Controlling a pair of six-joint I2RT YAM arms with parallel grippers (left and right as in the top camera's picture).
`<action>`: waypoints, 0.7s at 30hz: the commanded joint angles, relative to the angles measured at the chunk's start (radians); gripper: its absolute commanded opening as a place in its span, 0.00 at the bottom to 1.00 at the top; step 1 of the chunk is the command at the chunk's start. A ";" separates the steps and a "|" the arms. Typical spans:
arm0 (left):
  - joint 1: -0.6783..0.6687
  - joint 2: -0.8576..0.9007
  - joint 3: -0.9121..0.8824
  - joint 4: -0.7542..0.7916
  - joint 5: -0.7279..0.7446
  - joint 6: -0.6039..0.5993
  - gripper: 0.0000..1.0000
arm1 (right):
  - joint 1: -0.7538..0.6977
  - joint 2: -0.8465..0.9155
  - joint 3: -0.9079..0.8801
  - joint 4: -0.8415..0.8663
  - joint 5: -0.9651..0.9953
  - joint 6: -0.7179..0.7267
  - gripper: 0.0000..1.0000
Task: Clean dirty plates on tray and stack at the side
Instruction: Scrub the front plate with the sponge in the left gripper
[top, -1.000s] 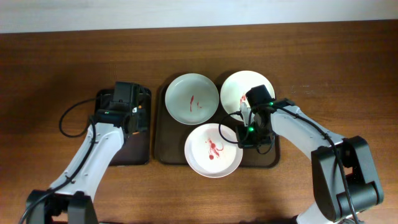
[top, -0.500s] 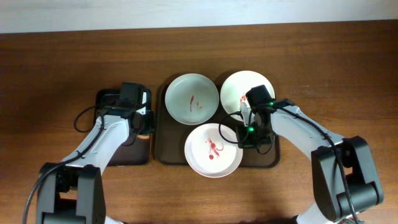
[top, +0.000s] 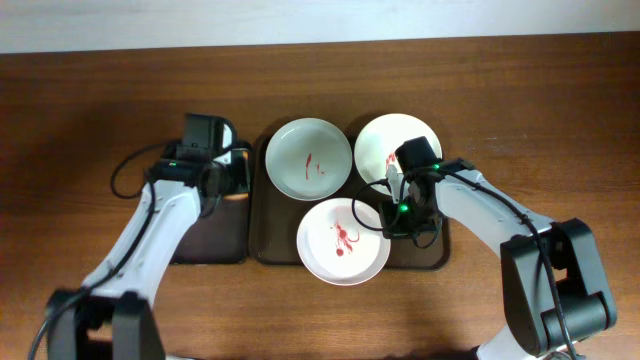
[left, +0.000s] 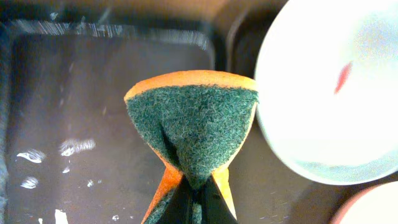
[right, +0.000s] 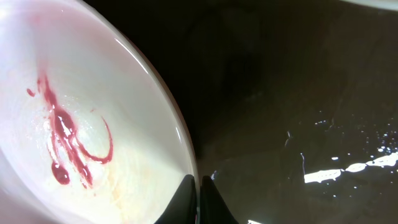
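The left claw (left: 199, 202) pinches a sponge (left: 189, 134) beside the back plate (left: 323, 93), the right claw (right: 198, 198) nips the front plate (right: 81, 124) at its rim, and only overhead shows more than the third plate's rim.

My sponge (left: 191, 134) is speckled dark green with an orange edge. The plates (top: 362, 256) are white with thin red smears. The tray (top: 268, 236) is dark brown and the table (top: 100, 90) brown wood-grain.

Hand (right: 198, 185) pinches red-smeared plate (right: 93, 81) on tray (right: 298, 93).
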 joint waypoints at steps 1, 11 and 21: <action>-0.006 -0.093 0.038 -0.004 0.122 -0.045 0.00 | 0.005 0.009 -0.009 -0.003 0.028 0.000 0.04; -0.311 -0.051 0.037 -0.002 0.270 -0.358 0.00 | 0.005 0.009 -0.009 -0.005 0.028 0.001 0.04; -0.462 0.165 0.037 0.053 0.431 -0.660 0.00 | 0.005 0.009 -0.009 -0.005 0.028 0.001 0.04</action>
